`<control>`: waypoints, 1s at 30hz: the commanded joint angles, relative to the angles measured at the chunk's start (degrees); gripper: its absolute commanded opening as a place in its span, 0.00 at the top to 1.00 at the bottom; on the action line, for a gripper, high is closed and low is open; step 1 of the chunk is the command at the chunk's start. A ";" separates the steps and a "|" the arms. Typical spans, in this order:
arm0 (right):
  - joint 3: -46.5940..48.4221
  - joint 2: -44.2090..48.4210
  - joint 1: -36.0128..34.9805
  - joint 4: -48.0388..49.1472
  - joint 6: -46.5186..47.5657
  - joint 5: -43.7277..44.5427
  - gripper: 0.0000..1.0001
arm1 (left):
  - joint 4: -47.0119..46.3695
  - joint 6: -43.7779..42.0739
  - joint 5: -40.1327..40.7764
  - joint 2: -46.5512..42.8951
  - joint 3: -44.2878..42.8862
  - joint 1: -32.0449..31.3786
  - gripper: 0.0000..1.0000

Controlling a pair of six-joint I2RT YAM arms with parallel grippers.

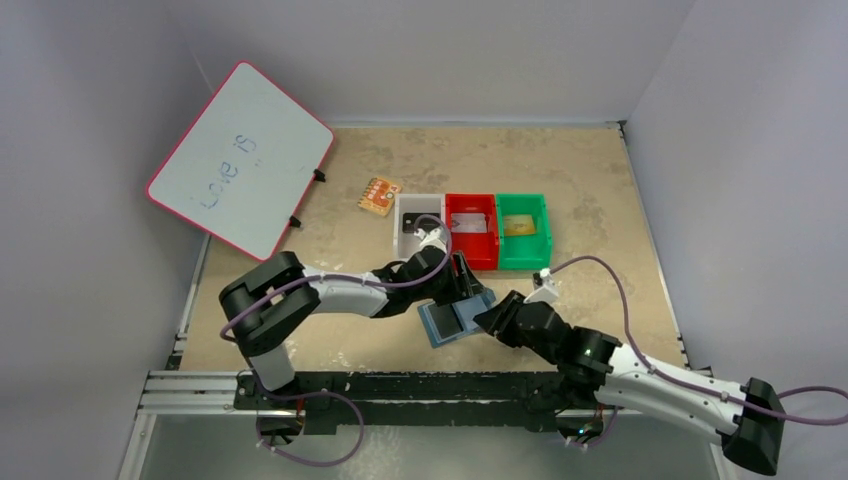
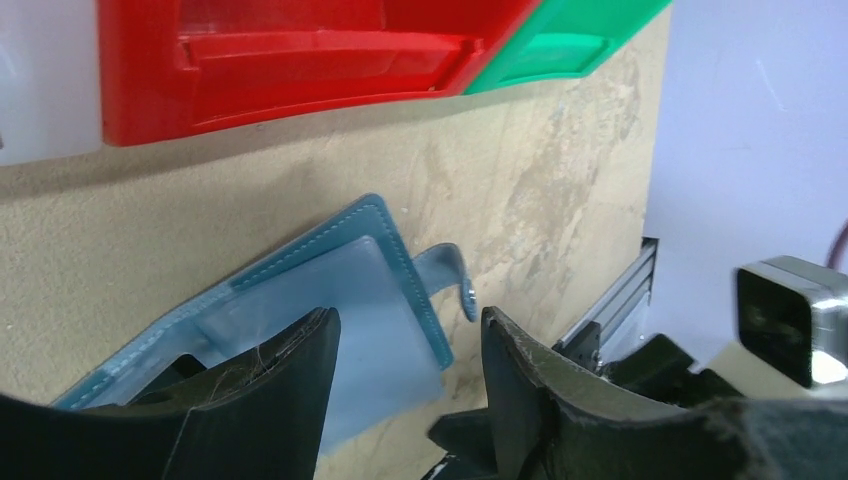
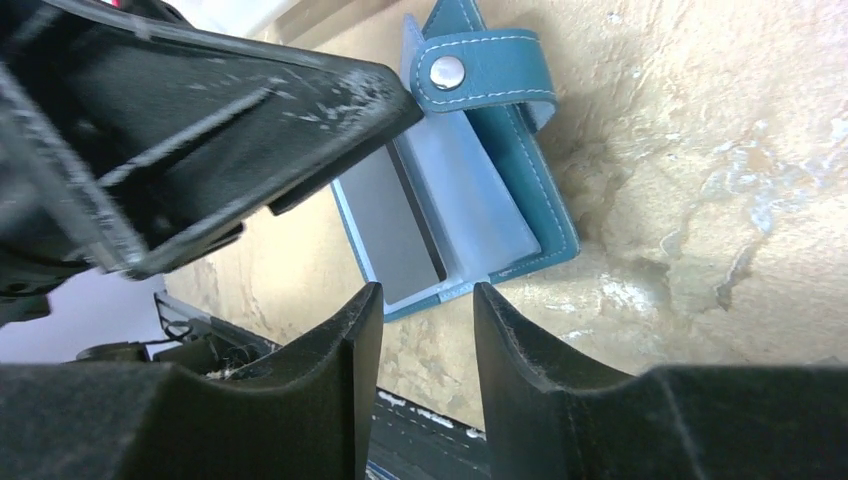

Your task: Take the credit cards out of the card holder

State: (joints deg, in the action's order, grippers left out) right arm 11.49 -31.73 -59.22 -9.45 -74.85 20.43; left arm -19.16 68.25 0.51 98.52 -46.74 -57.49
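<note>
The card holder [image 1: 455, 320] lies open on the tabletop [image 1: 600, 200], directly between the two pairs of jaws, which come at it from opposite sides. The left jaws stand apart. Seen from the left wrist camera, one of them is over the light blue inside pocket and the other is just past the edge with the small tab [image 2: 450, 275]. Nothing is clamped between them, and I cannot tell if they touch the card holder.

The right jaws are also apart, with only a narrow gap, and this gap is empty. The near edge of the card holder is just in front of their tips. In the right wrist view a grey card [image 3: 395, 230] sits inside the clear pocket, a little ahead of the right jaws and under the left ones.

Beyond the left jaws three bins stand in a row, touching each other: a white bin [image 1: 418, 212], a red bin [image 1: 472, 255] and a green bin [image 1: 523, 260]. A silver-grey card [image 1: 470, 222] lies in the red bin and a gold-yellow card [image 1: 518, 226] in the green bin.
</note>
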 commanded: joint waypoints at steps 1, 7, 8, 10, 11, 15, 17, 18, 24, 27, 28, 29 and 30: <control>3.87 2.91 0.16 -7.03 0.08 4.28 0.61 | -0.48 0.75 0.58 1.86 -1.98 -0.48 0.46; 3.17 1.91 0.15 -1.84 3.54 3.07 0.67 | 6.72 -2.31 7.41 -4.30 -2.60 -0.92 0.44; 3.38 0.62 0.16 -0.62 4.14 2.80 0.67 | 8.53 -2.92 9.07 -5.77 -2.76 -0.92 0.43; 4.16 -2.75 0.16 1.27 5.39 2.60 0.67 | 12.61 -4.12 12.14 -8.99 -3.01 -0.90 0.41; 4.76 -4.83 0.16 2.36 6.09 2.40 0.67 | 14.33 -4.53 13.68 -10.57 -2.73 -0.91 0.40; 7.47 -12.91 0.25 7.11 10.68 0.51 0.66 | 21.11 -4.90 19.75 -17.31 -0.63 -0.87 0.39; 9.49 -16.50 0.32 9.19 12.35 -0.76 0.66 | 25.40 -4.44 22.75 -20.39 0.71 -0.89 0.38; 10.00 -18.23 0.31 9.76 13.08 -1.28 0.66 | 27.10 -4.24 24.04 -21.74 1.46 -0.83 0.38; 11.39 -25.00 4.42 15.20 17.53 -8.03 0.63 | 30.93 -1.60 25.85 -29.12 7.43 -0.81 0.37; 10.71 -27.38 6.98 17.37 19.45 -12.59 0.61 | 31.95 -0.42 25.49 -31.71 9.73 -0.87 0.37; 10.56 -27.74 7.19 17.80 19.69 -13.74 0.60 | 32.31 -0.11 25.46 -32.64 10.41 -0.83 0.37; 10.29 -28.05 7.29 18.39 19.72 -14.93 0.59 | 32.60 0.17 25.43 -33.56 11.09 -0.86 0.36; 9.87 -28.12 7.27 19.23 19.74 -16.31 0.57 | 32.75 0.35 25.36 -34.49 11.75 -0.84 0.36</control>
State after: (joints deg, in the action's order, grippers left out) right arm 21.21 -59.29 -52.58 4.64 -58.11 10.66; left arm 11.94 66.72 24.21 68.14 -36.86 -58.22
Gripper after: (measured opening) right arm 0.401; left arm 0.632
